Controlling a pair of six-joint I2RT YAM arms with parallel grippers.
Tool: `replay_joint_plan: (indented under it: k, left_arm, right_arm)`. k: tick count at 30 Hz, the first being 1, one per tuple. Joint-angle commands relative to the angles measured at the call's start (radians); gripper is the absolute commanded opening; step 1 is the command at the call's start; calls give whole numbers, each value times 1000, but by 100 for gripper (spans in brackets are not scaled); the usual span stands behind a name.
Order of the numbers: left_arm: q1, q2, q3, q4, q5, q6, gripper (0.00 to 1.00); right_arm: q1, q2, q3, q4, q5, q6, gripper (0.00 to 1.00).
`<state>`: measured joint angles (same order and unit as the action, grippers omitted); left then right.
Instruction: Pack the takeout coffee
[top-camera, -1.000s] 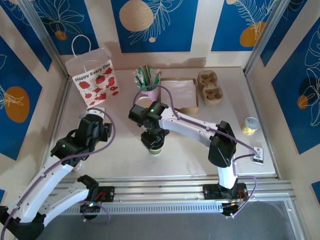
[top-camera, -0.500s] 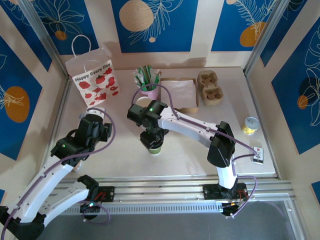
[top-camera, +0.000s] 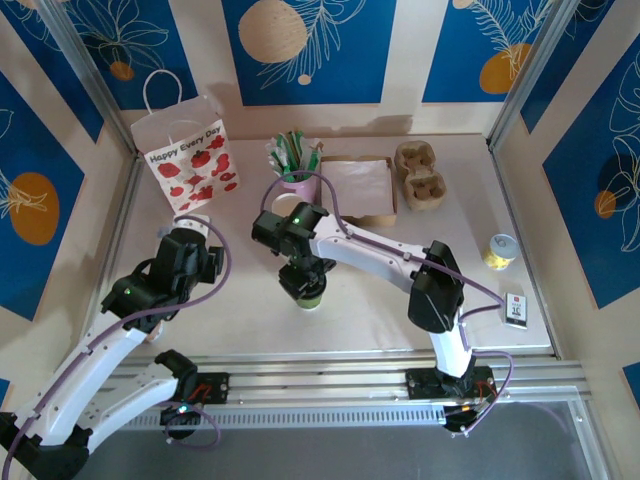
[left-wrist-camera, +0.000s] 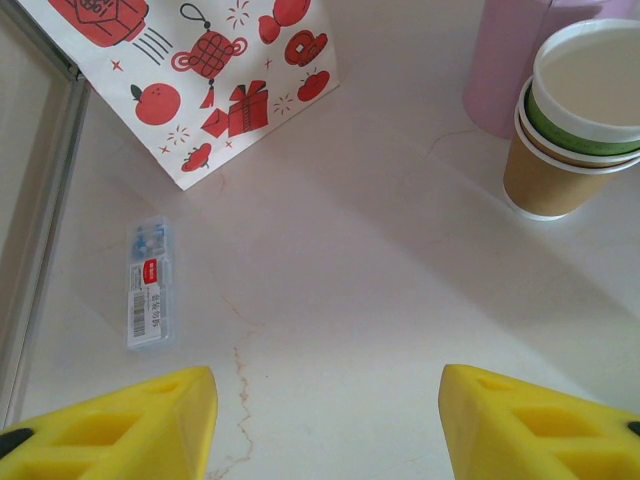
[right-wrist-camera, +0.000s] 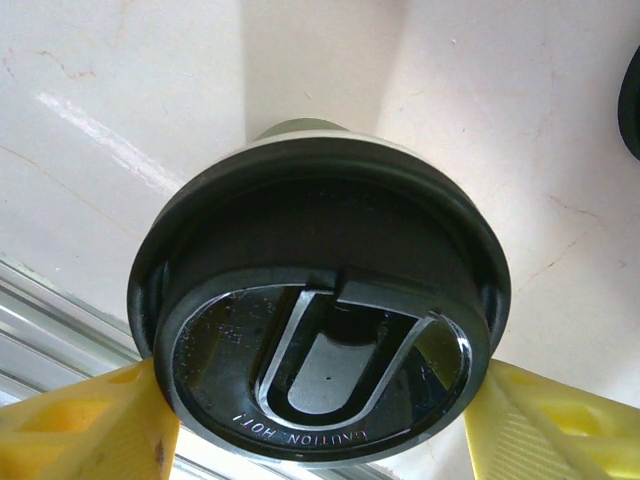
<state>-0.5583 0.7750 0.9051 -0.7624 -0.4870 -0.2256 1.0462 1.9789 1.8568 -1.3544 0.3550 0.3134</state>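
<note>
Table (top-camera: 250, 315) clutter lines the far edge: a red-printed paper bag (top-camera: 185, 160), a napkin box (top-camera: 358, 188), a pulp cup carrier (top-camera: 420, 175) and a pink cup (top-camera: 297, 187) of sachets. Nearer the middle stands the coffee (top-camera: 312, 297), mostly covered from above by the right gripper (top-camera: 303, 283), whose wrist camera shows 2 yellow fingers (right-wrist-camera: 75, 430) on either side of the black lid (right-wrist-camera: 320, 330). Spread wide and holding nothing, the left gripper (left-wrist-camera: 328, 420) hangs over bare table, its camera catching stacked paper cups (left-wrist-camera: 570, 130) beside the pink cup and a small packet (left-wrist-camera: 150, 282), label unreadable.
</note>
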Motion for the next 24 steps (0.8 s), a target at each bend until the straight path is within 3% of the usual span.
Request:
replay_joint_plan:
  k: [1,24]
  left_arm:
    - [14,-8,-8,11,9,11,60]
    - [17,-5,-9,11,21,12,61]
  right_arm:
    - [-6,12,1,-19,-20,-20,70]
    - [-45,82,-94,20,-98,-43,68]
